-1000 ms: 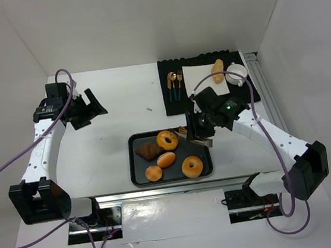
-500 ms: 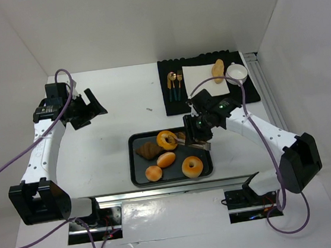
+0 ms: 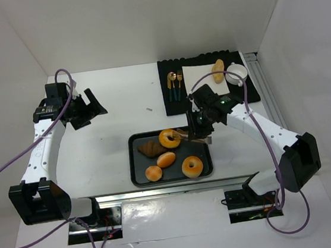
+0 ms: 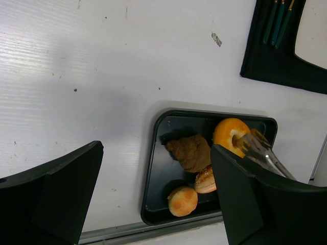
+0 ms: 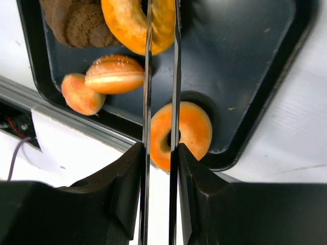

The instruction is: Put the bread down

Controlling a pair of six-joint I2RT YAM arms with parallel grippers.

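- Black tray [image 3: 132, 161] on the white table [image 3: 112, 130], close to the near edge and about midway along it.
- By the tray's far edge, near its middle: an orange bagel [image 3: 169, 138], the bread in play, caught by one side of its ring between the tips of metal tongs [image 5: 148, 76].
- Cannot tell whether the bagel rests on the tray floor or hangs just clear of it.
- Right gripper [image 5: 159, 153] pressed together on the two blades of the tongs, over the tray's far right corner.
- Left gripper [image 3: 89, 109] spread wide with nothing between its fingers, over the left side of the table, well apart from the tray.
- Just beside the bagel, toward the tray's left edge: a brown croissant [image 3: 150, 149].
- In the tray's middle, a seeded bun [image 3: 166, 159]; at the near left corner, a small round roll [image 3: 154, 173]; at the near right corner, a second bagel [image 3: 192, 166].
- Black mat [image 3: 178, 107] at the table's far right corner, carrying a spoon [image 3: 173, 84] and fork [image 3: 179, 81] along its left edge, a white plate [image 3: 196, 75] with a pale long roll [image 3: 218, 68] on it, and a white cup [image 3: 236, 73] at the right.
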